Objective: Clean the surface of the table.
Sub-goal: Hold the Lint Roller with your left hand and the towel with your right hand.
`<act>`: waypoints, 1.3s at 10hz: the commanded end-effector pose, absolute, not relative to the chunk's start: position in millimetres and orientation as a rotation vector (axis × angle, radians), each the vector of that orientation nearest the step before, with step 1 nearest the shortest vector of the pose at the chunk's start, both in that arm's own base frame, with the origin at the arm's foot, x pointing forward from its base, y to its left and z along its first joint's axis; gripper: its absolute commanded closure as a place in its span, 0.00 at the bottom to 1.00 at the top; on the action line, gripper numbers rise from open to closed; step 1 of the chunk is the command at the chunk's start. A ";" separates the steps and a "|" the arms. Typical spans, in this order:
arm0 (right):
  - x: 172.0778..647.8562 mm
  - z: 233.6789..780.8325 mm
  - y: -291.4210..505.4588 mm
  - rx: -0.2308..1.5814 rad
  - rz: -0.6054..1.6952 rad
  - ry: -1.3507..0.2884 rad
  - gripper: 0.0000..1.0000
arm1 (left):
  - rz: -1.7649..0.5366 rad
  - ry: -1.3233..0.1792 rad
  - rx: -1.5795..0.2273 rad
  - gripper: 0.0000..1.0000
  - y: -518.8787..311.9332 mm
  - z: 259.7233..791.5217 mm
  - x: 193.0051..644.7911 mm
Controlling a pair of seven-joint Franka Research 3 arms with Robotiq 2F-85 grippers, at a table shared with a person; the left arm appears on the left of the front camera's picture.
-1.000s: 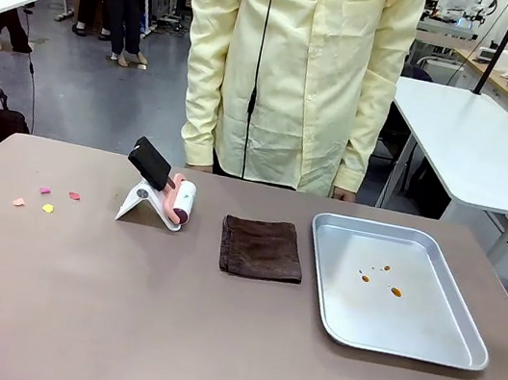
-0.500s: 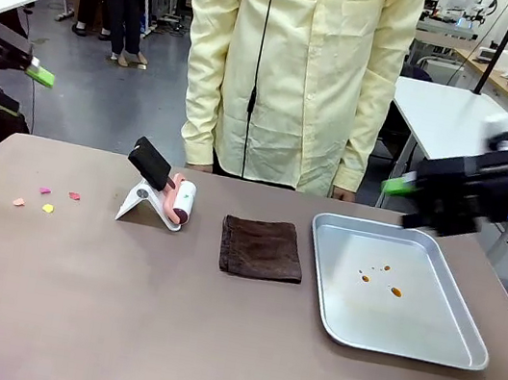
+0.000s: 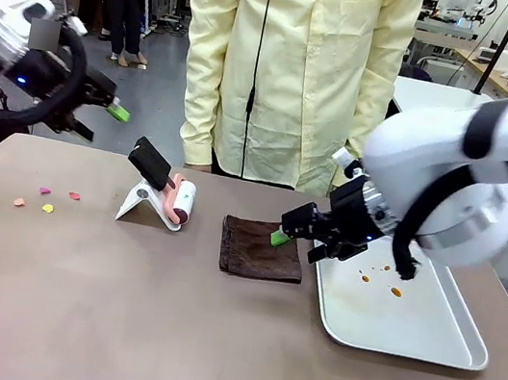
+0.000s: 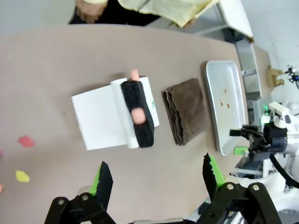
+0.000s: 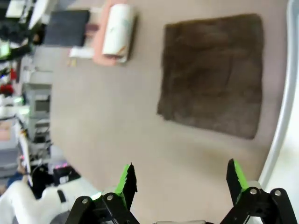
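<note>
Right gripper (image 3: 299, 242) hangs wide open and empty close over the brown cloth (image 3: 259, 249) — laid ready, I judge, for wiping the table (image 3: 162, 331) beneath it — while the left gripper (image 3: 100, 121) (also open, holding nothing) hovers high near the lint roller (image 3: 181, 202).

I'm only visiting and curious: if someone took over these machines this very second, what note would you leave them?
The left pincer is open and empty, in the air left of the lint roller.
The right pincer is open and empty, low at the brown cloth, on its tray side.
The table has coloured scraps at its left, and the tray holds orange spots.
Done: nothing visibly cleaned.
Left: probably grasp the cloth or roller, then clear the scraps.
</note>
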State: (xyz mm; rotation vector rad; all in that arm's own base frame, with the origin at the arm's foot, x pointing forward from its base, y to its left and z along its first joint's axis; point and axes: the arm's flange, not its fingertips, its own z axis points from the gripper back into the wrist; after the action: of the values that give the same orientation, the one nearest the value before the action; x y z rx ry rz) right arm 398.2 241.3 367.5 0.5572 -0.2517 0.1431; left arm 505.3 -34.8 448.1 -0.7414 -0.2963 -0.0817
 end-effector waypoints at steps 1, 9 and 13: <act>423.9 369.8 257.8 0.535 -0.018 -0.231 0.00 | -0.101 -0.233 -0.746 0.00 -38.3 444.8 525.2; 425.7 354.0 250.7 0.510 0.003 -0.221 0.00 | -0.096 -0.201 -0.732 0.00 -51.1 425.4 535.1; 488.4 350.9 284.0 0.416 0.080 -0.198 0.00 | -0.011 -0.132 -0.749 0.00 -66.1 406.2 552.4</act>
State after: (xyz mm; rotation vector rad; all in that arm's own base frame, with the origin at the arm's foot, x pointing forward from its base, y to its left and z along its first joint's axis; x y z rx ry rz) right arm 467.2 271.8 347.8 0.4665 -0.2095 0.0963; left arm 545.9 -64.0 402.3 -0.7382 -0.1340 -0.0456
